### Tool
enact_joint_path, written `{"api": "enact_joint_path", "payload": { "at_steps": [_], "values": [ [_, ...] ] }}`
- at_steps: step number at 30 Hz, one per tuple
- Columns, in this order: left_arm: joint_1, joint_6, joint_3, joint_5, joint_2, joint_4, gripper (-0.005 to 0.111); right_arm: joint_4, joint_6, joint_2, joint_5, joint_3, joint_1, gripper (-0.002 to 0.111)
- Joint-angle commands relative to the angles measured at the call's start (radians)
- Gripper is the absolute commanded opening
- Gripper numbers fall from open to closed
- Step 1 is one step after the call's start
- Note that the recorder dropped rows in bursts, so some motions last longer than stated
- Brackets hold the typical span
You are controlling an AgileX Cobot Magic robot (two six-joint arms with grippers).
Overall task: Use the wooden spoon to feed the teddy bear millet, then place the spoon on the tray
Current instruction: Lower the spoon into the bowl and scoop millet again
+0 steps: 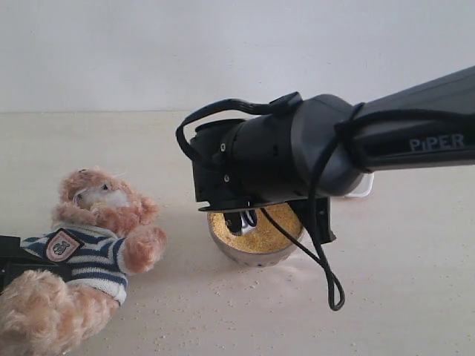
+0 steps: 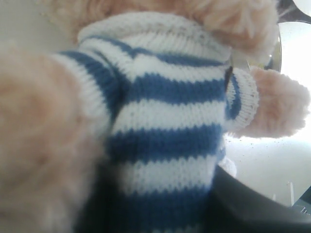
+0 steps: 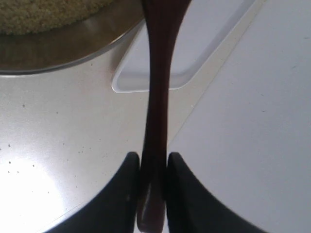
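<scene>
The teddy bear (image 1: 96, 222) leans back at the left in its striped shirt (image 2: 165, 107). My left gripper (image 2: 165, 204) is shut on the bear's body, its dark fingers (image 2: 243, 204) flanking the shirt. My right gripper (image 3: 153, 158) is shut on the thin handle of the wooden spoon (image 3: 158, 97), which runs away from the jaws; its bowl end is out of view. The right arm (image 1: 297, 148) hovers over the steel bowl (image 1: 252, 256) of millet (image 1: 271, 236). The white tray (image 3: 204, 43) lies beside the bowl (image 3: 73, 48); in the exterior view only a corner of the tray (image 1: 362, 189) shows behind the arm.
Loose millet grains (image 1: 223, 297) are scattered on the pale tabletop in front of the bowl. A black cable (image 1: 326, 274) loops down from the right wrist. A white wall stands behind the table.
</scene>
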Motion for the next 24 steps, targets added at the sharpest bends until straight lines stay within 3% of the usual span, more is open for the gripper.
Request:
{"api": "enact_joint_path", "payload": {
  "at_steps": [1, 24],
  "values": [
    [0.003, 0.009, 0.005, 0.014, -0.013, -0.008, 0.005, -0.019, 0.000, 0.012, 0.002, 0.005, -0.003, 0.000],
    [0.003, 0.009, 0.005, 0.016, -0.013, -0.008, 0.005, -0.080, -0.020, 0.085, 0.002, 0.005, -0.003, 0.000]
  ]
}}
